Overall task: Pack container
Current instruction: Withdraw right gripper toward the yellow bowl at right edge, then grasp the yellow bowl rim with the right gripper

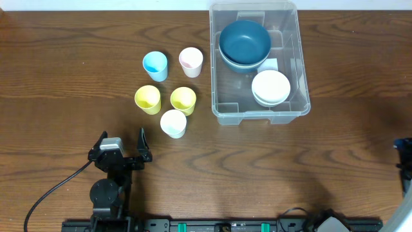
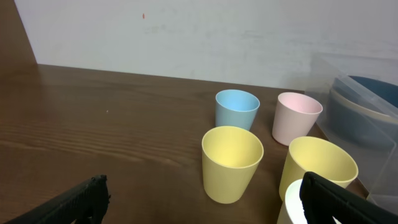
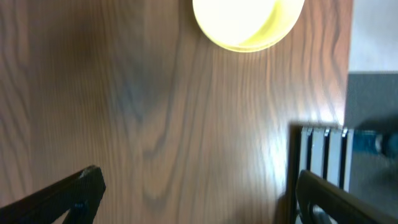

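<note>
The clear container [image 1: 257, 116] stands at the back right of centre and holds a stack of dark blue bowls [image 1: 244, 44] and a stack of white bowls [image 1: 270, 87]. Left of it stand several cups: blue [image 1: 154, 65], pink [image 1: 190, 62], two yellow [image 1: 147, 99] [image 1: 183, 100], white [image 1: 173, 123]. My left gripper [image 1: 120, 147] is open and empty, near the front, short of the cups. In the left wrist view the left gripper [image 2: 202, 199] faces a yellow cup [image 2: 231, 163]. My right gripper [image 3: 199, 193] is open and empty over bare wood.
The right arm [image 1: 404, 158] shows only at the table's far right edge. In the right wrist view a bright lamp reflection [image 3: 247, 22] lies on the wood, and the table's edge with a black rail [image 3: 317, 168] is at the right.
</note>
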